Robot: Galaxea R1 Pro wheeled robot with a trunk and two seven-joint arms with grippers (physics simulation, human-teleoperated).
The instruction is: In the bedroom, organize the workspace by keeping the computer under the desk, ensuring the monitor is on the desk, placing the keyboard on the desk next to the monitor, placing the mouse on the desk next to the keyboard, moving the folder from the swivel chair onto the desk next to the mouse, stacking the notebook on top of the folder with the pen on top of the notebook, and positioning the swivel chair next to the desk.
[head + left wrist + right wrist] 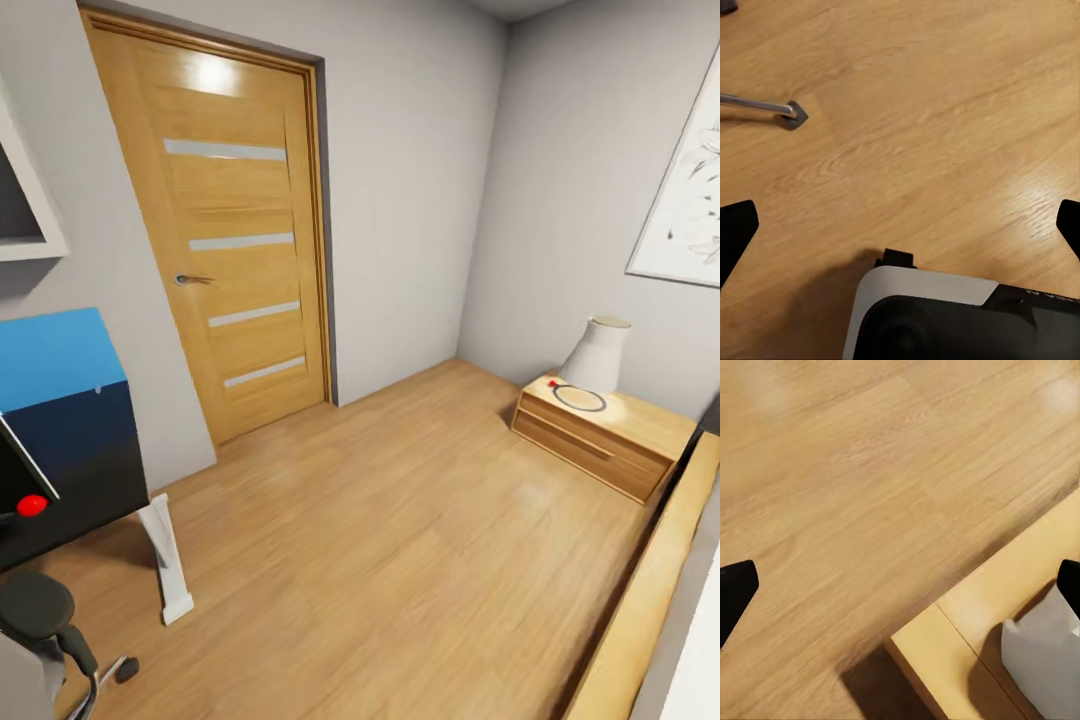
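Note:
At the left edge of the head view stands the desk (90, 440), a glossy black top with a blue sheen on a white pedestal leg (166, 560). A corner of the black monitor (18, 478) with its red dot rests on it. The swivel chair (36, 606) shows below as a black armrest, a grey pad and a chrome leg with a caster. The left gripper (900, 229) hangs open over bare floor near a chrome chair leg (765, 106). The right gripper (900, 589) is open over the floor beside a wooden bed frame (967, 652). Nothing sits between either pair of fingers.
A closed wooden door (235, 230) is straight ahead in the grey wall. A low wooden nightstand (600, 435) with a white lamp (598, 355) stands at the right, with the bed's wooden edge (650, 600) running toward me. Plank floor lies open in the middle.

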